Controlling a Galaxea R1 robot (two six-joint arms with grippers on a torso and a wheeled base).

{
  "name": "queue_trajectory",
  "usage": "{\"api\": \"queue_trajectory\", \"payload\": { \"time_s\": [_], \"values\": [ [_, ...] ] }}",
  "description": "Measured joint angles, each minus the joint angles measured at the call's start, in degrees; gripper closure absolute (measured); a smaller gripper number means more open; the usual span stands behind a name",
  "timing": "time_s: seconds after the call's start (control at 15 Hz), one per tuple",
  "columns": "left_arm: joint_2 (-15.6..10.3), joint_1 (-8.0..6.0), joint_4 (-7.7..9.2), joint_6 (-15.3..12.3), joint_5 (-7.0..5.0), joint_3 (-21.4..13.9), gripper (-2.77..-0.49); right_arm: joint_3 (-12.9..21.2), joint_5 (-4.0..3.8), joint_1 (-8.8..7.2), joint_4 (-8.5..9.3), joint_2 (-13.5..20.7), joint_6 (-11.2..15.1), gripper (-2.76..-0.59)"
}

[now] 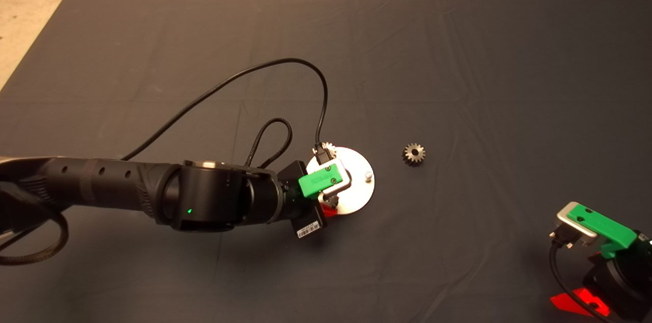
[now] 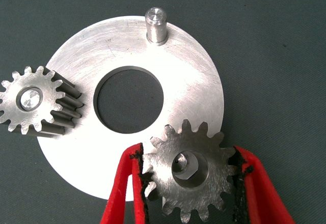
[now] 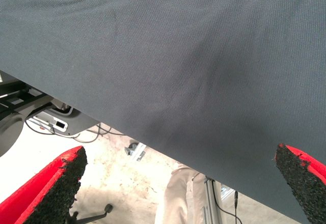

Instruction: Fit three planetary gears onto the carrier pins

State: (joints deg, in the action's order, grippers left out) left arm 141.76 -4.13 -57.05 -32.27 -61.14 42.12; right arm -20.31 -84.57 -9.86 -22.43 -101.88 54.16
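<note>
My left end effector (image 2: 191,183) was clamped on the second planetary gear (image 2: 189,174) above its carrier pin (image 2: 184,166), which I judged needed bore alignment before pressing down, right end effector (image 3: 178,183) apart.

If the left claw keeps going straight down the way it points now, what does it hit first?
Probably the carrier pin seen through the bore of the gear that the left claw grips, then the silver disc beneath. How far above the disc the gear sits is unclear.

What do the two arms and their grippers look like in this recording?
Both arms are black. The left arm has a small green light, a white barcode label and looping black cables. Each gripper, left gripper and right gripper, has a green camera mount and red fingers with rough black pads.
</note>
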Motion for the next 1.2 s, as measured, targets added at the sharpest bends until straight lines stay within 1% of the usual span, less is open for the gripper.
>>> {"api": "queue_trajectory", "payload": {
  "time_s": [0.53,0.6,0.73,0.8,1.2],
  "values": [
    [0.02,-0.07,0.0,0.44,0.23,0.33,-0.65,0.0,0.12,0.0,0.02,0.48,0.0,-2.75],
    [0.02,-0.05,-0.02,0.85,0.06,0.57,-0.65,0.0,0.15,0.0,0.02,0.48,0.0,-2.75],
    [-0.01,0.0,0.27,0.88,-1.1,1.49,-0.65,0.0,0.17,0.0,0.05,0.48,0.0,-2.75],
    [-0.06,0.0,0.24,0.93,-1.43,1.65,-0.65,0.0,0.17,0.0,0.05,0.48,0.0,-2.75],
    [-0.3,0.0,0.24,1.05,-1.45,1.68,-0.66,0.0,0.23,0.0,0.06,0.48,0.01,-2.75]
  ]
}}
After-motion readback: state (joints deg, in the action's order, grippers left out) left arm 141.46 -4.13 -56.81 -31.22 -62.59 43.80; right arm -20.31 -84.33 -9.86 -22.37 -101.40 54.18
